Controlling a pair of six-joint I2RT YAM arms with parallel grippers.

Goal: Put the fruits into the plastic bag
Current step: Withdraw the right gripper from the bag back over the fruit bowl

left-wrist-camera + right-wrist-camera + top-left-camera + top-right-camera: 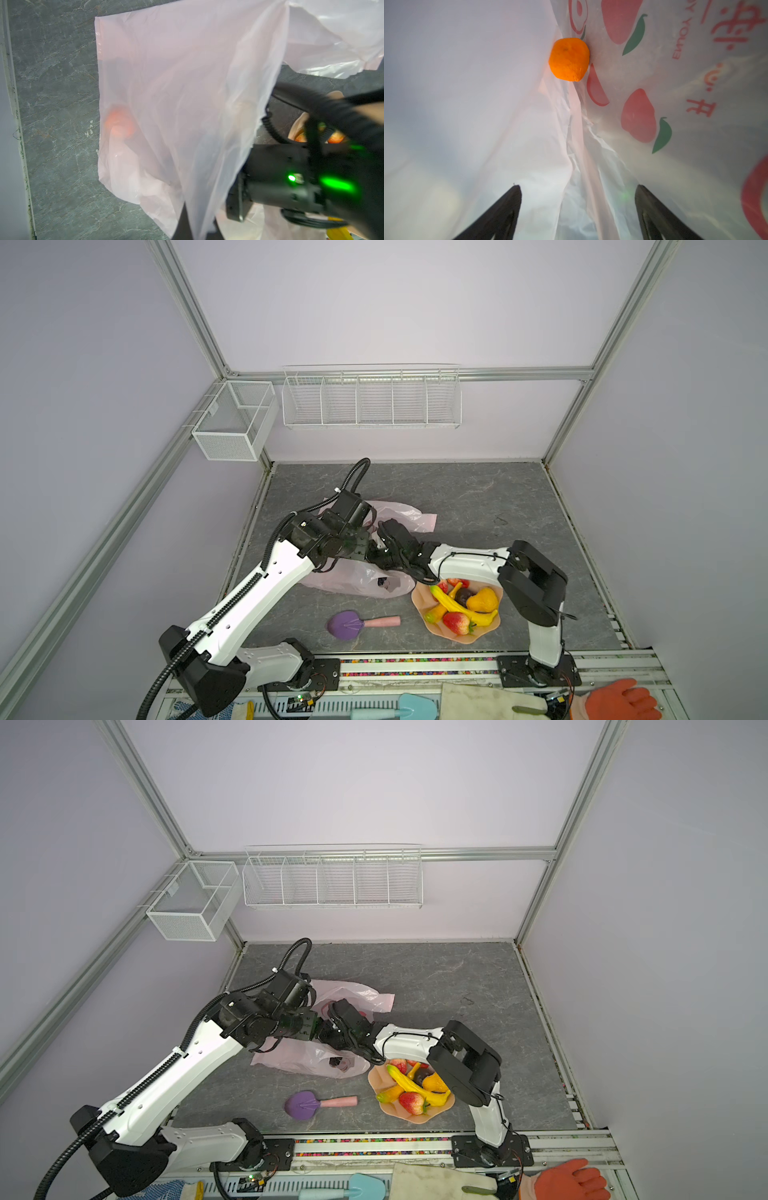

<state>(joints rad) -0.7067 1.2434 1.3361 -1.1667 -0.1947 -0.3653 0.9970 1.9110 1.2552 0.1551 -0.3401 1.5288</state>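
The pale pink plastic bag [353, 581] [365, 994] lies crumpled at the table's middle left. My left gripper [197, 232] is shut on a fold of its film [176, 93] and holds it up. My right gripper [577, 187] reaches inside the bag [467, 104], open, with nothing between its fingers. A round orange [569, 59] lies loose further in, apart from the fingertips; it shows through the film as an orange blur [119, 124]. The other fruits sit in the peach bowl [465, 641] [376, 1079]: a banana [457, 608], a strawberry [456, 622], a pear-like piece [482, 599] and a dark piece [463, 595].
A purple scoop with a pink handle [347, 624] [303, 1104] lies in front of the bag, left of the bowl. The right arm [469, 560] passes just above the bowl's far rim. Wire baskets [370, 400] hang on the back wall. Gloves [615, 699] lie beyond the front rail.
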